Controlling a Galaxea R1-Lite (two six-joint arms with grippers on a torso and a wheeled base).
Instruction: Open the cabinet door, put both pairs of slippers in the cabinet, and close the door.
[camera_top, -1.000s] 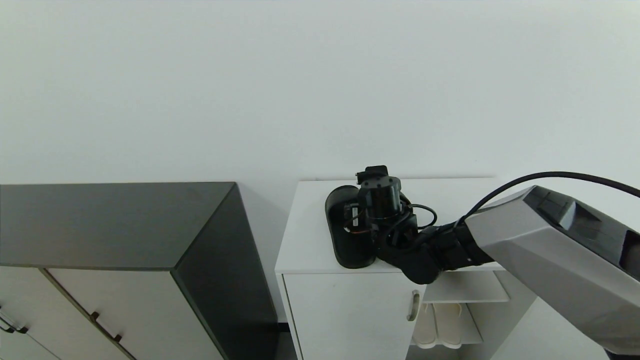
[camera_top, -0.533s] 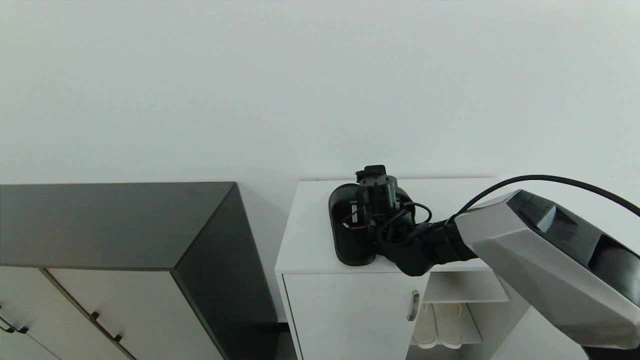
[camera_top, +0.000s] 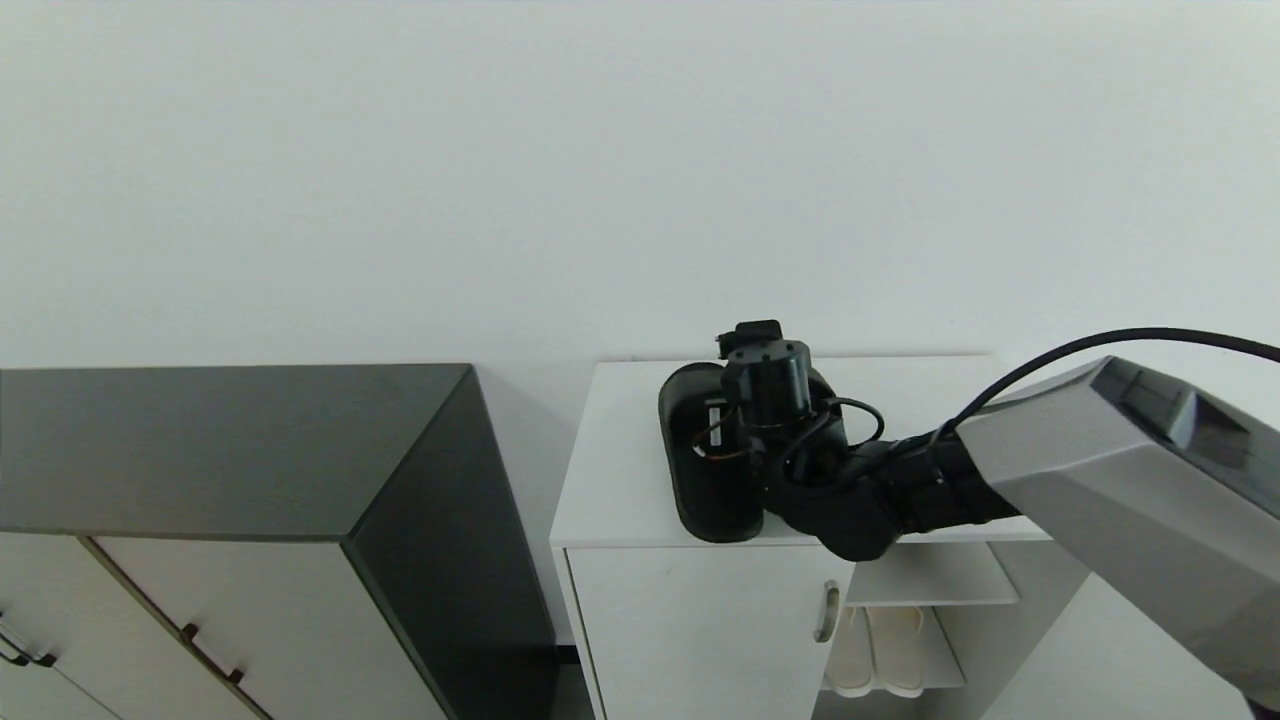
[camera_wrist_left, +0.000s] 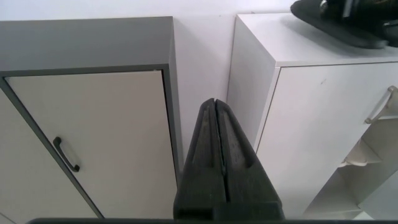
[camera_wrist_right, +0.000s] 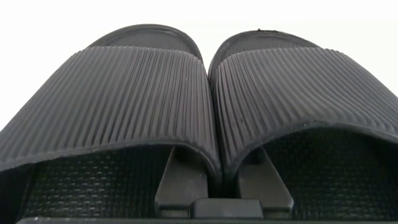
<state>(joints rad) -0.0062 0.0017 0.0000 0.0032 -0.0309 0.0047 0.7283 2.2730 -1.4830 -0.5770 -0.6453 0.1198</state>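
Observation:
A pair of black ribbed slippers (camera_top: 705, 470) lies side by side on top of the white cabinet (camera_top: 610, 480). My right gripper (camera_wrist_right: 221, 177) has one finger inside each slipper and is shut on the two inner strap walls between them (camera_wrist_right: 214, 112). The cabinet door (camera_top: 700, 640) with its metal handle (camera_top: 826, 610) is closed. A white pair of slippers (camera_top: 880, 650) sits on a low open shelf to the right of the door. My left gripper (camera_wrist_left: 215, 106) is shut and empty, low in front of the gap between the two cabinets; the black slippers (camera_wrist_left: 339, 18) lie above it.
A dark-topped cabinet (camera_top: 230, 450) with pale doors and black handles (camera_wrist_left: 65, 154) stands to the left of the white one. A plain wall runs behind both. Open shelves (camera_top: 930, 575) fill the white cabinet's right side.
My right arm shifted slightly right and its wrist rose a little; the black slippers moved a bit with it, their near end now closer to the cabinet's front edge.

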